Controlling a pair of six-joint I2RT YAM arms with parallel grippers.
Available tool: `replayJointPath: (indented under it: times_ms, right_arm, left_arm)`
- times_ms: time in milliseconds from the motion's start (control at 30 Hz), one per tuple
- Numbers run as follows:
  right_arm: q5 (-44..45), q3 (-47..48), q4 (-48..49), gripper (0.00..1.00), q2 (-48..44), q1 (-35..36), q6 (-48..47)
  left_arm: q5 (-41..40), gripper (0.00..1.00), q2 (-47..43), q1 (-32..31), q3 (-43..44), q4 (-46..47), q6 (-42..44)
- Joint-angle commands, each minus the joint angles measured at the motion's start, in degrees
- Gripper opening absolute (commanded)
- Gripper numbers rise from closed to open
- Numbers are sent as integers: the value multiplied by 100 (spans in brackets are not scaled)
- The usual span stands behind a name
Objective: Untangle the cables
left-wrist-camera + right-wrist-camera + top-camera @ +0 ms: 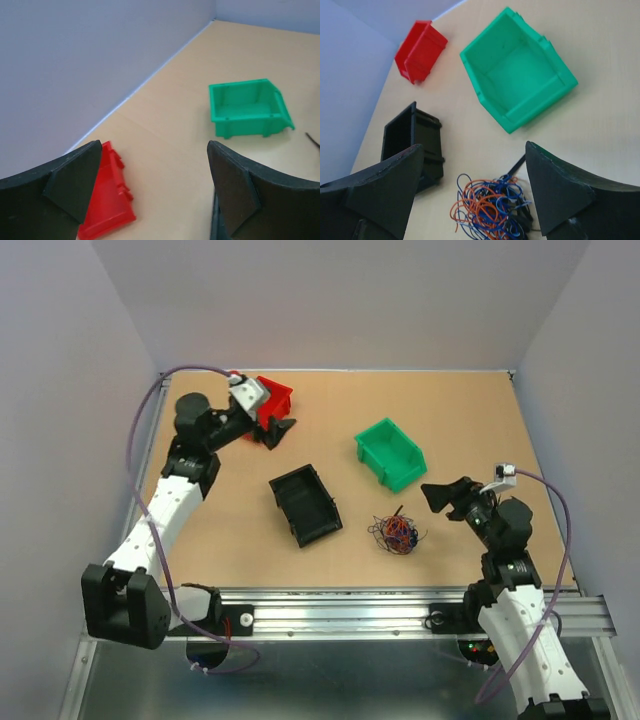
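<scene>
Nearest the arm bases, on the right side of the tan worktop [450, 420], the right pincer [447, 500] hangs above the surface with its jaws spread wide and nothing between them. Just beside it, towards the middle, lie the cables [397, 533]: one small knotted ball of thin red, blue, orange and dark wires resting on the worktop, touching no container. In the right wrist view the ball [490, 207] sits just below the gap of the pincer [472, 150], with loose blue and orange loops curling out on its left side.

The step in hand looks like the first grasp on the tangle. To do it well, the right pincer would likely come straight down on one outlying loop, not the dense core, and close fully, since wires this thin probably slip. A slow pull seems wiser than a jerk, which could tighten the knot or drag the whole ball along.

Farther in, a black bin [320, 525] stands left of the tangle and a green bin [405, 472] just beyond it, both apparently empty.

Farthest away, at the back left, the left pincer [272, 430] is also open wide and empty, next to a red bin [275, 395]. It is well apart from the cables, and would probably need to cross over to hold the ball.
</scene>
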Motion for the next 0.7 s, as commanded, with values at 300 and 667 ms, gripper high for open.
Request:
replayJointPath:
  times_ms: [300, 667]
  right_arm:
    - [1576, 347, -496, 87, 1671, 1737, -101]
    - [3100, 787, 216, 50, 3773, 3780, -58]
  left_arm:
    - [-1707, 99, 694, -2455, -135, -845, 447]
    - [-2443, 98, 956, -2473, -348, -801, 605]
